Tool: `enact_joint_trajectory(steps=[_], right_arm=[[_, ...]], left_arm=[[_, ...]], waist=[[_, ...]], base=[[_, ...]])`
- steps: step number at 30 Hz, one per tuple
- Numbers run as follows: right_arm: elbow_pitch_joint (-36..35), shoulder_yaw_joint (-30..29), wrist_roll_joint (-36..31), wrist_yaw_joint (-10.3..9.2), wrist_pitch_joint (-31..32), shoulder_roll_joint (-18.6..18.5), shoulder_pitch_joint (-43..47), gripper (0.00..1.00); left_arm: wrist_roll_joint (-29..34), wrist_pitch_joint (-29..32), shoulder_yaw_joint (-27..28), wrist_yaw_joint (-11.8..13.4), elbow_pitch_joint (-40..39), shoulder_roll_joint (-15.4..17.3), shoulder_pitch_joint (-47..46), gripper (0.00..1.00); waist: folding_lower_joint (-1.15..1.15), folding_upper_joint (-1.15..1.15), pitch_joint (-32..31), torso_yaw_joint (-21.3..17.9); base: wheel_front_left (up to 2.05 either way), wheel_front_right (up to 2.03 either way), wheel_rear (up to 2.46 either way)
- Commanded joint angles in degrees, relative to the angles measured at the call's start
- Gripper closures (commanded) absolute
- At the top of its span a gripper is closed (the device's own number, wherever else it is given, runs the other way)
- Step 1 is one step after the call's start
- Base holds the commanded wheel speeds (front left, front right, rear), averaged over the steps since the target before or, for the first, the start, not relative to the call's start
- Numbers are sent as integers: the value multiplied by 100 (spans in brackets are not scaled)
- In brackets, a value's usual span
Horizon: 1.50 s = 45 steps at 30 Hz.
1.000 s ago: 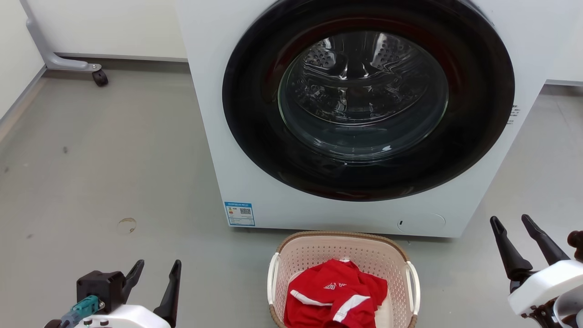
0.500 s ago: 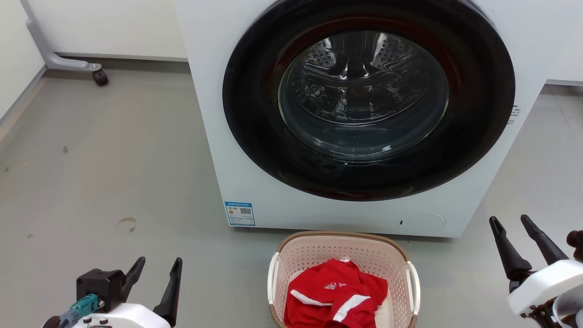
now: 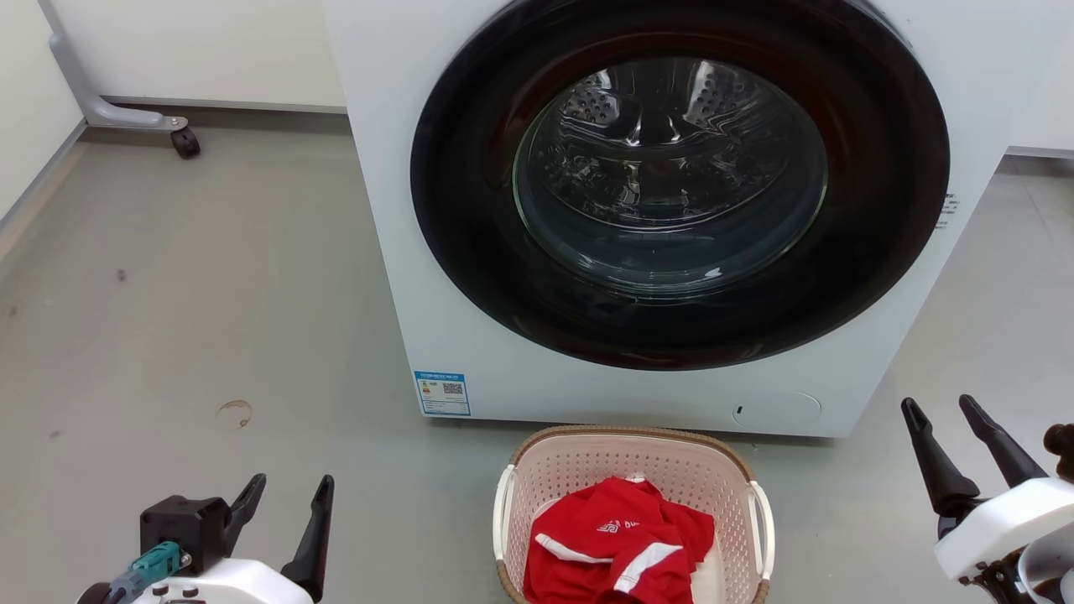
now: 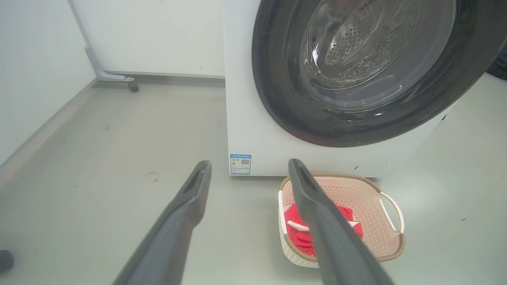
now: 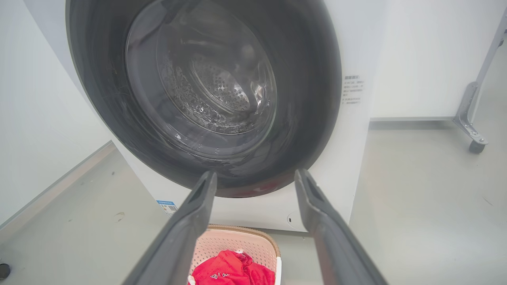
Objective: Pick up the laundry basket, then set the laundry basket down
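Two grippers are up on my feed, both with nothing in them, and I'm placing everything off the washing machine (image 3: 386, 210). Way out to the machine's left, back by the wall, there's a grey stand leg with a black caster (image 3: 184, 143). Closer in on that same side there's a round scuff (image 3: 234, 413) on the grey floor (image 3: 168, 319). Then comes the left gripper (image 3: 292, 482), hanging left of the machine's front and nearer to me than it, fingers spread apart and touching nothing. On its wrist cam the two fingers frame the machine's lower left corner, where a little blue label (image 3: 441, 393) is stuck. Dead centre in front of the machine, below the round black-ringed door (image 3: 470, 252), the laundry basket (image 3: 625, 431) sits on the floor. It's close to the machine's base, but I can't tell if it touches. It's upright with a white handle on each side, and a crumpled red shirt with white stripes (image 3: 617, 537) lies inside. Off the machine's front right corner is the right gripper (image 3: 938, 404), fingers splayed too, nothing between them, well apart from the basket. Its wrist cam looks along the fingers at the door glass, with the basket peeking in at the bottom.
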Motion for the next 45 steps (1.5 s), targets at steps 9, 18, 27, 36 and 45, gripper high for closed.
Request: enact_joint_trajectory(steps=[9, 18, 27, 36, 45], right_arm=[[-176, 21, -96, -16, 5, -159, -75, 0], [191, 20, 136, 1, 30, 257, 126, 100], [203, -110, 542, -1, 101, 296, 80, 100], [210, -246, 946, -2, 173, 336, 33, 100], [212, -369, 1307, -3, 237, 371, -4, 100]], left_arm=[[-89, -67, 294, 26, -104, 179, -325, 0], [-206, 11, -39, -100, 247, -354, 172, 100], [-557, 18, 264, -347, 420, -563, 147, 100], [-899, 31, 566, -596, 607, -779, 108, 100], [-1200, 46, 841, -815, 766, -976, 78, 100]], waist=[[0, 0, -1, 0], [4, 0, 7, -18], [1, 0, 19, -80], [0, 0, 33, -135], [0, 0, 45, -185]], base=[[0, 0, 0], [0, 0, 0], [0, 0, 0], [0, 0, 0], [0, 0, 0]])
